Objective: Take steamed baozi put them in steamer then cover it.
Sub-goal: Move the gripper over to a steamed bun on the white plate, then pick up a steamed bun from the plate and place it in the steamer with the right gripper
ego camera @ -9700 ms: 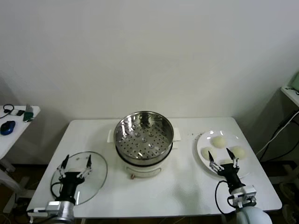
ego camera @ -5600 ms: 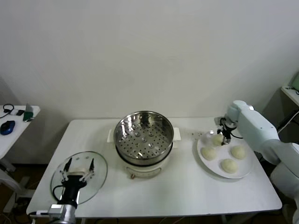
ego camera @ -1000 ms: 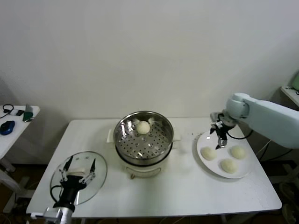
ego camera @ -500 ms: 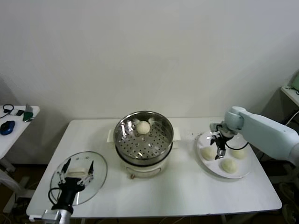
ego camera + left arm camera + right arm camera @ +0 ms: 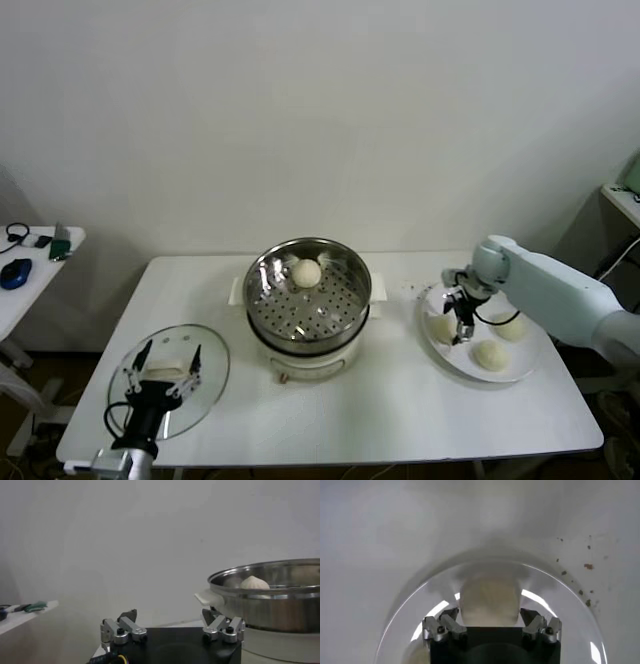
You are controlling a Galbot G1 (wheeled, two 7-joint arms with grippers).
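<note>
Right gripper (image 5: 455,325) has come down over the white plate (image 5: 520,365) since half a second ago, and its fingers are spread wide with one bun (image 5: 441,327) between them; the right wrist view shows this bun (image 5: 490,599) in the gap between the two fingers, and I cannot tell if they touch it. One second ago the same gripper was higher, above the back edge of the plate, so it has moved lower and a little toward the front. Two more buns lie on the plate, one (image 5: 489,354) near its front and one (image 5: 512,326) toward its right side, and both are in the same places as before. A fourth bun (image 5: 306,272) rests on the holed floor of the steamer (image 5: 307,296), at the back of the basket, and it has not moved in the last second; about five seconds ago the basket was empty and four buns lay on the plate. Left gripper (image 5: 165,375) hangs over the glass lid (image 5: 205,375), which lies flat on the table (image 5: 380,420) at the front left, well apart from the steamer. Its fingers are spread too, they hold nothing, and this arm is where it was before.
</note>
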